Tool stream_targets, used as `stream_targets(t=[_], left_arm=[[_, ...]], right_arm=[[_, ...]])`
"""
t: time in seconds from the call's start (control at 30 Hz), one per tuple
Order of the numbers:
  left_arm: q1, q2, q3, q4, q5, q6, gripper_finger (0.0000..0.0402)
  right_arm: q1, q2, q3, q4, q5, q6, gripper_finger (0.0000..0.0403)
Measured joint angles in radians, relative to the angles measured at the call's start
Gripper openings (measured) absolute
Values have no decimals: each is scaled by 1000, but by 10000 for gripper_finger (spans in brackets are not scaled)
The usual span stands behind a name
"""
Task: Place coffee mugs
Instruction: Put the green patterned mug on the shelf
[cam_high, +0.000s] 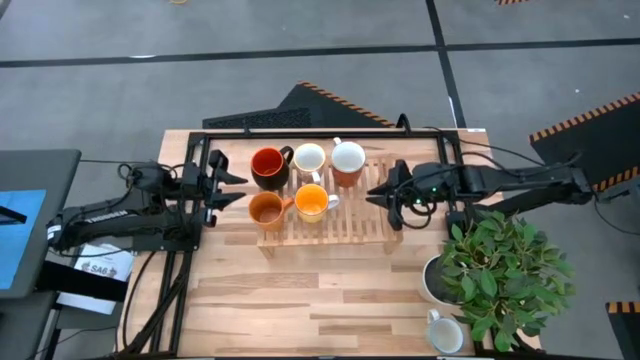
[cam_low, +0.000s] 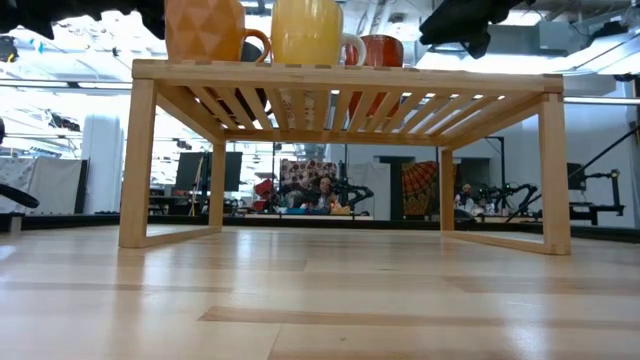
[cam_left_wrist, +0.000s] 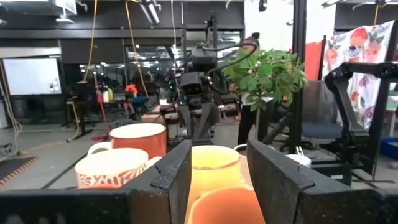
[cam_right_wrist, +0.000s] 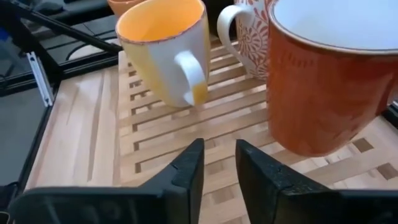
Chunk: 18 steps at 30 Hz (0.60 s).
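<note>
Five coffee mugs stand upright on a wooden slatted rack (cam_high: 350, 228). The back row holds a dark mug with red inside (cam_high: 268, 166), a white patterned one (cam_high: 309, 158) and a rust-orange one with white inside (cam_high: 347, 161). In front stand an orange mug (cam_high: 265, 209) and a yellow-orange mug (cam_high: 311, 202). A sixth, pale mug (cam_high: 444, 333) stands on the table near the right front corner. My left gripper (cam_high: 238, 190) is open, just left of the rack, in line with the orange mug (cam_left_wrist: 224, 208). My right gripper (cam_right_wrist: 219, 155) hovers over the rack's right part, narrowly open and empty.
A leafy plant (cam_high: 505, 270) in a white pot (cam_high: 432, 282) stands at the table's right, close to the right arm and the pale mug. A black frame (cam_high: 330, 133) runs along the table's far edge. Bare tabletop lies in front of the rack (cam_low: 340, 80).
</note>
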Motion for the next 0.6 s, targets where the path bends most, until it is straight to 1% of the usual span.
stream_targets(t=[0.1, 0.3, 0.6], left_arm=[[-4, 0, 0, -7, 0, 2, 141], [-4, 0, 0, -38, -3, 14, 141], [-4, 0, 0, -48, -26, 14, 141]], right_arm=[[6, -9, 22, -15, -8, 10, 132], [20, -11, 37, -15, -82, 10, 136], [26, -10, 37, -33, -83, 9, 128]])
